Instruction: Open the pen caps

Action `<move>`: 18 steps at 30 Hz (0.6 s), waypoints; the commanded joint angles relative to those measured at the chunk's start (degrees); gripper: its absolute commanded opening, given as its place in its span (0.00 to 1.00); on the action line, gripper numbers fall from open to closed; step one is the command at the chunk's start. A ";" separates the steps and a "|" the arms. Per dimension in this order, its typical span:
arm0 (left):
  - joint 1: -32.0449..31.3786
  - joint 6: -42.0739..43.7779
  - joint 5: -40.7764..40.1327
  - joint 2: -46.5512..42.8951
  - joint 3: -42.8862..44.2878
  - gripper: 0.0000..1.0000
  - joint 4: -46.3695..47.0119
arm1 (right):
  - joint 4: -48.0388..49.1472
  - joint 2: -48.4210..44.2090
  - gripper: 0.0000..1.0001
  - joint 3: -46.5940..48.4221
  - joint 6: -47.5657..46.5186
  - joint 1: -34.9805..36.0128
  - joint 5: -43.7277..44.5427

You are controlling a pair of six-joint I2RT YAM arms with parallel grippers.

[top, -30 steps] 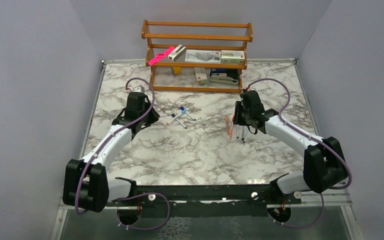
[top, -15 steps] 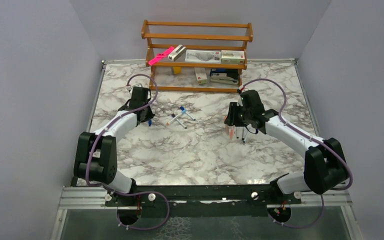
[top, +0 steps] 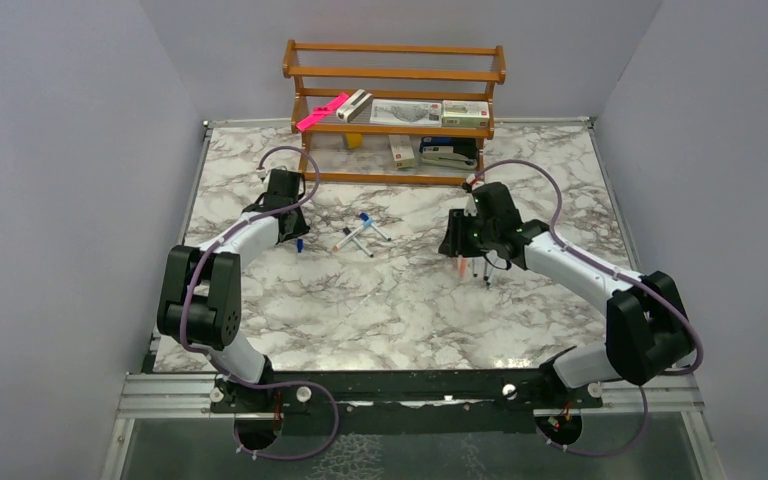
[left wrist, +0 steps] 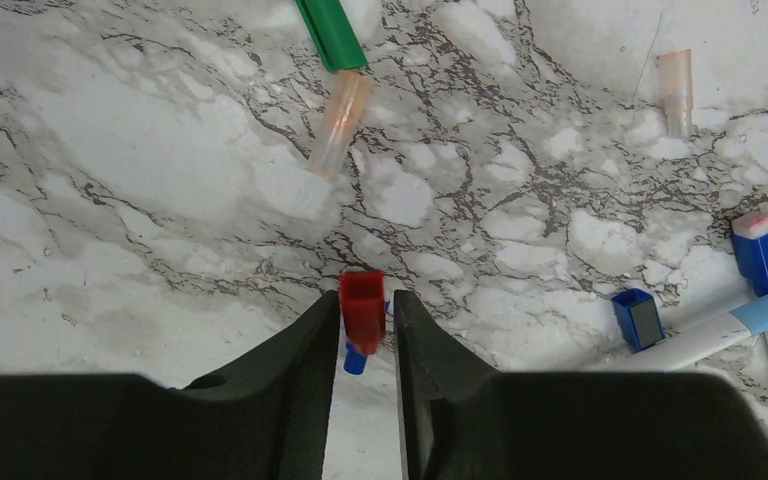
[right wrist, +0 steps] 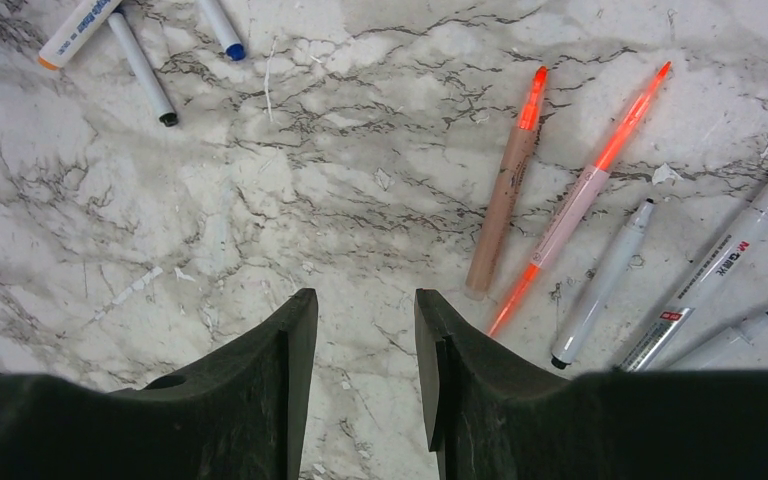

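In the left wrist view my left gripper (left wrist: 363, 318) is opening and letting go of a small red pen cap (left wrist: 363, 305) just above the marble. A tiny blue cap (left wrist: 356, 358) lies under it. A green cap (left wrist: 331, 32), two clear orange caps (left wrist: 339, 120) (left wrist: 675, 88) and a blue cap (left wrist: 638, 318) lie around. White pens (left wrist: 730, 330) lie at the right. My right gripper (right wrist: 360, 320) is open and empty above bare marble. Two orange pens (right wrist: 505, 200) and white-barrelled pens (right wrist: 605, 280) lie to its right.
A wooden shelf (top: 395, 110) stands at the back with boxes, a pink bar (top: 322, 110) and a black stapler (top: 448, 155). A few pens (top: 360, 235) lie mid-table between the grippers. More pens (top: 475, 265) lie beside the right gripper (top: 457, 243).
My left arm has folded in, its gripper moving lower; a blue cap now shows beside it. My right gripper has moved a little to the left.
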 commanded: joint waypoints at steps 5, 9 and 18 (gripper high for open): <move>0.18 0.41 -1.07 0.00 1.64 0.34 -0.31 | 2.13 1.64 0.41 1.75 -0.80 0.92 -2.09; 0.18 0.07 -0.07 -1.49 1.55 0.34 -0.53 | 2.19 2.05 0.41 2.24 -0.96 1.41 -2.51; 0.18 -1.33 8.20 -8.22 2.06 0.36 -1.95 | 1.71 9.23 0.41 8.92 -3.55 7.12 -1.27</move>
